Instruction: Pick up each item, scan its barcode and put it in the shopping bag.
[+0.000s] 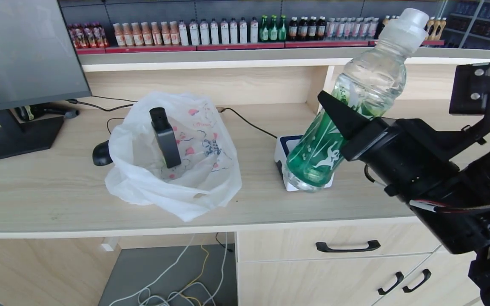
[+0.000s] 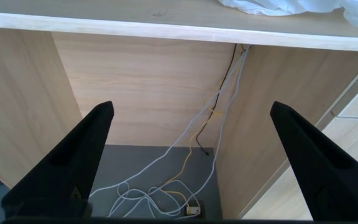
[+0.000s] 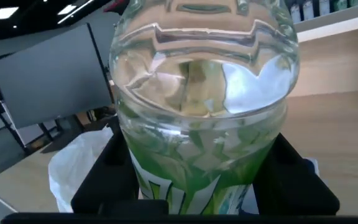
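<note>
Head view: the right arm comes in from the right side, its forearm angled up toward the middle of the counter (image 1: 58,187). The right gripper (image 1: 342,121) is clamped across the lower half of the bottle (image 1: 355,97). One black finger (image 1: 336,112) lies along the near side of the label, and the other is hidden behind the bottle. In the right wrist view the two fingers flank the bottle (image 3: 204,106) with their jaws pressed to its sides.

The bottle is held in the air, tilted, with its white cap leaning up and to the right and its base low over the scanner (image 1: 282,148). I cannot tell whether the base touches the scanner. The bottle is clear plastic with clear liquid, ribbed at the shoulder, and wrapped below in a green label with white figures.

The scanner is a small white and blue box sitting on the counter. Well to its left stands the bag (image 1: 211,187), thin white plastic with red and dark print, its mouth open. A black item (image 1: 166,138) with a round cap stands tilted inside it. A mouse (image 1: 101,154) sits just beside the bag's left side, and a monitor (image 1: 24,46) stands farther left.

The left gripper (image 2: 191,106) sits low, below the counter's edge, its jaws spread wide and holding nothing. It faces the recess where cables (image 2: 166,186) hang and coil on the floor.
</note>
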Tool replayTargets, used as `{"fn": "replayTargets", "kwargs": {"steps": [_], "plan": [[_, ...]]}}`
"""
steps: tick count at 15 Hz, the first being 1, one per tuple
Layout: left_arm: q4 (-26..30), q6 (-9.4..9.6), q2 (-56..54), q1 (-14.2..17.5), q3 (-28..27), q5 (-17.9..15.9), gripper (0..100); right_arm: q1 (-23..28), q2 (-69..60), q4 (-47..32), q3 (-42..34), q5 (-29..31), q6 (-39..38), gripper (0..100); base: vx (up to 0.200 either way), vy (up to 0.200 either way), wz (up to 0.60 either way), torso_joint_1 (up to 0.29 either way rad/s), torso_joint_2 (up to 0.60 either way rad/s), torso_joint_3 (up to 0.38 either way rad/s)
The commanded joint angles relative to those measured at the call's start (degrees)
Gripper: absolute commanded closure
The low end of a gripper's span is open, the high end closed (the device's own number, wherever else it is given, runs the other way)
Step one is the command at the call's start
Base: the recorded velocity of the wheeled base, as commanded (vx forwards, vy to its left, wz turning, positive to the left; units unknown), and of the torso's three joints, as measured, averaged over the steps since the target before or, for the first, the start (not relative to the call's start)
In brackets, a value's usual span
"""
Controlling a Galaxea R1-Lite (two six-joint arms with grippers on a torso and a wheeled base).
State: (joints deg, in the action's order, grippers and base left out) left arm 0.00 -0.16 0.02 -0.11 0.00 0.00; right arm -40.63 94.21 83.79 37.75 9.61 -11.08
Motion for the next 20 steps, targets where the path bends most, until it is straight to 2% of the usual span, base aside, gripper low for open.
{"fn": "replayTargets", "kwargs": {"steps": [1,3,6,8,10,12,20], "plan": [[0.00,-0.02,-0.02,0.11,0.00,0.00,0,-2.00,4.49,-0.38,5.49,0.15,-4.56,100,0.000,0.000,0.00,0.000,0.00,0.000],[0.00,-0.02,-0.02,0.11,0.00,0.00,0,-1.82,7.48,-0.38,9.53,0.50,-11.24,100,0.000,0.000,0.00,0.000,0.00,0.000],[0.00,-0.02,-0.02,0.02,0.00,0.00,0,-1.29,9.33,-0.47,11.20,0.68,-18.10,100,0.000,0.000,0.00,0.000,0.00,0.000],[0.00,-0.02,-0.02,0.11,0.00,0.00,0,-1.12,10.12,-0.47,12.61,2.79,-28.73,100,0.000,0.000,0.00,0.000,0.00,0.000],[0.00,-0.02,-0.02,0.11,0.00,0.00,0,1.34,11.17,-1.78,15.68,6.04,-35.06,100,0.000,0.000,0.00,0.000,0.00,0.000],[0.00,-0.02,-0.02,0.02,0.00,0.00,0,3.63,11.70,-1.96,17.09,6.21,-40.51,100,0.000,0.000,0.00,0.000,0.00,0.000],[0.00,-0.02,-0.02,0.11,0.00,0.00,0,8.73,15.04,-0.11,17.70,8.85,-52.73,100,0.000,0.000,0.00,0.000,0.00,0.000]]}}
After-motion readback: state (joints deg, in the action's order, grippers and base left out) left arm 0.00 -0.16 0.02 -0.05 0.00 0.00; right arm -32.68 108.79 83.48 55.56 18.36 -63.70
